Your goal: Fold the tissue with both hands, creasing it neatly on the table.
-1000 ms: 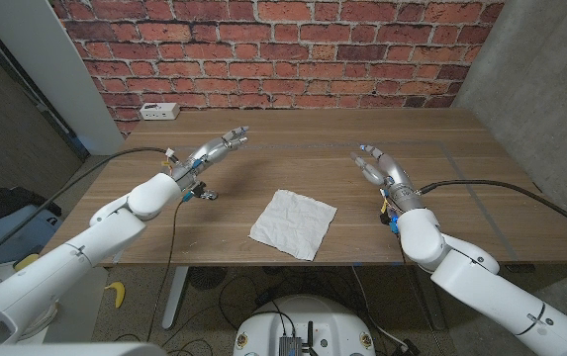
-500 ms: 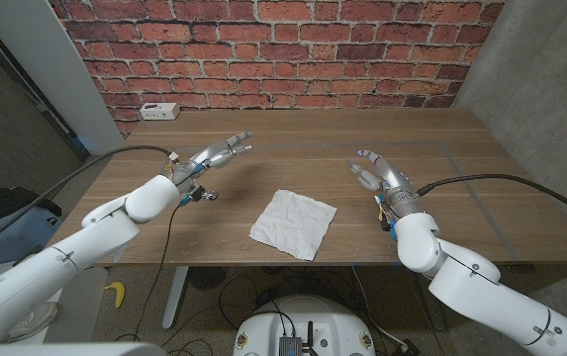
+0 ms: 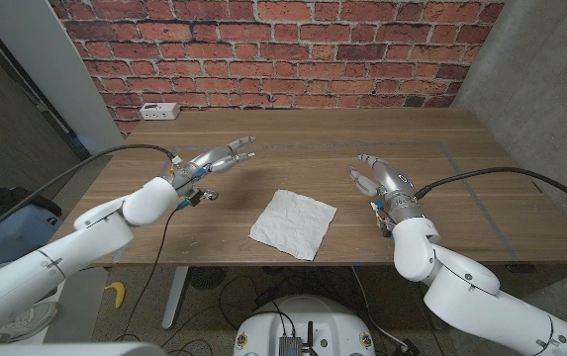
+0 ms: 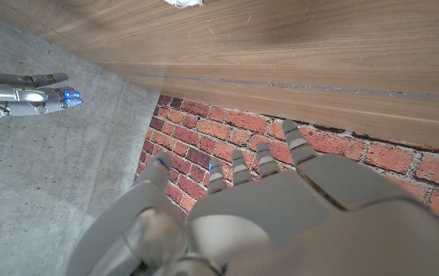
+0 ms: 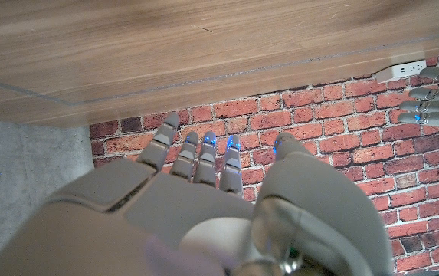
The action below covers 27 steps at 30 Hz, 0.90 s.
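Observation:
A white tissue (image 3: 294,223) lies unfolded and slightly crumpled on the wooden table (image 3: 313,138), turned like a diamond near the front edge; one corner of the tissue (image 4: 182,2) peeks in at the left wrist view's edge. My left hand (image 3: 216,159) hovers to the tissue's left, fingers straight and apart, holding nothing. On the other side my right hand (image 3: 379,178) is raised with its fingers spread, also holding nothing. Neither hand touches the tissue. Each wrist view shows the other hand: my right hand (image 4: 24,92) and my left hand (image 5: 432,96).
A white power strip (image 3: 158,111) lies at the table's back left corner. A brick wall (image 3: 273,49) stands behind the table and a grey concrete wall (image 3: 540,69) on the right. Black cables trail from both wrists.
Both hands have drifted inward toward the tissue: the left one to the right, the right one leftward and nearer. The tissue has not moved.

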### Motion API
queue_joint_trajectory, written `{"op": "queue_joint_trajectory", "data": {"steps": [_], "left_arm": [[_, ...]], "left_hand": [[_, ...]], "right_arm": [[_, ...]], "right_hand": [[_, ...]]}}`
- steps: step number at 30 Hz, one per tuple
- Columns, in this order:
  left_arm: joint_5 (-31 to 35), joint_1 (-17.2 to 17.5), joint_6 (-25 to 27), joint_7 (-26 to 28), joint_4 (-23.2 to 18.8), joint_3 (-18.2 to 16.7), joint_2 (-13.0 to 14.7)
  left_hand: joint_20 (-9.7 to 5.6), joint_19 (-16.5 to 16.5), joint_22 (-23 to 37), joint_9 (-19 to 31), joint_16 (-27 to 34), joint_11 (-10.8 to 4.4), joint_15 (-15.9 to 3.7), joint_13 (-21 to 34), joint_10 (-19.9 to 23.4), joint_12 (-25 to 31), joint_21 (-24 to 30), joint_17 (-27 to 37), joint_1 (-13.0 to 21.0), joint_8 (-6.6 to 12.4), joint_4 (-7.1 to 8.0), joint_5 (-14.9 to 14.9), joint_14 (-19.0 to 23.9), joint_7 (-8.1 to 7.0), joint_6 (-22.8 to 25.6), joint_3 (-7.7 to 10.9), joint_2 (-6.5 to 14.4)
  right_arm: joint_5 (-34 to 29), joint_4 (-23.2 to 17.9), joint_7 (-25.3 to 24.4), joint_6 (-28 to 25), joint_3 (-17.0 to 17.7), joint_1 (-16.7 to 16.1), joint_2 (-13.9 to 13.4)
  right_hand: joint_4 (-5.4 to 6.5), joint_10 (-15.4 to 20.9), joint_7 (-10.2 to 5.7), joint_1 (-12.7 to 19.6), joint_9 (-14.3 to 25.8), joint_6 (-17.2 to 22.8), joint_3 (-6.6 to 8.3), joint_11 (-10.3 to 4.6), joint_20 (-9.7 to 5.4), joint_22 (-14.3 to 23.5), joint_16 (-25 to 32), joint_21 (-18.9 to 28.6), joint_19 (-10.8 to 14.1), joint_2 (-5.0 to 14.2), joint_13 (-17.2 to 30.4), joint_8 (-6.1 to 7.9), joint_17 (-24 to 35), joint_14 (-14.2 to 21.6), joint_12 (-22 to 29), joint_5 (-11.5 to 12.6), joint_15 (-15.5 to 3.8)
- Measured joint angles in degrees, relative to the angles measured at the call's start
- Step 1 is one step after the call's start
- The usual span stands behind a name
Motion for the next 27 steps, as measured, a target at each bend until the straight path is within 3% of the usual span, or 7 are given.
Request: {"op": "queue_joint_trajectory", "data": {"steps": [15, 27], "left_arm": [[3.52, 3.7, 4.1, 0.15, -5.97, -1.79, 3.55], [4.57, 6.12, 6.52, -0.9, -9.46, -2.89, 5.64]], "left_hand": [[-0.21, 0.2, -0.01, 0.0, 0.0, -0.04, -0.3, -0.01, 0.4, -0.33, -0.45, -0.15, 0.75, -0.25, -0.64, -0.23, 0.31, -0.05, 0.05, 0.64, 0.3], [-0.21, 0.2, -0.01, -0.01, -0.21, 0.27, -0.3, -0.01, 0.71, -0.33, -0.45, -0.14, 1.21, -0.25, -0.95, -0.23, 0.3, 0.15, 0.26, 0.95, 0.3]], "right_arm": [[-5.99, -4.99, 2.72, -13.58, -10.17, 5.31, -0.94], [-6.87, -7.12, 2.92, -20.49, -16.44, 8.9, -1.3]], "right_hand": [[-0.22, 0.82, -0.4, 0.0, 0.0, 1.22, 1.03, -0.82, -0.31, 0.0, 0.22, 0.0, 0.72, 0.0, 0.0, 0.0, 0.26, 0.94, 0.0, 0.0, -0.93], [0.02, 1.46, -0.35, 0.3, -0.01, 1.89, 1.74, -1.04, -0.31, 0.0, 0.63, 0.0, 1.34, -0.31, -0.01, 0.0, 0.26, 1.76, 0.0, 0.0, -1.71]]}}
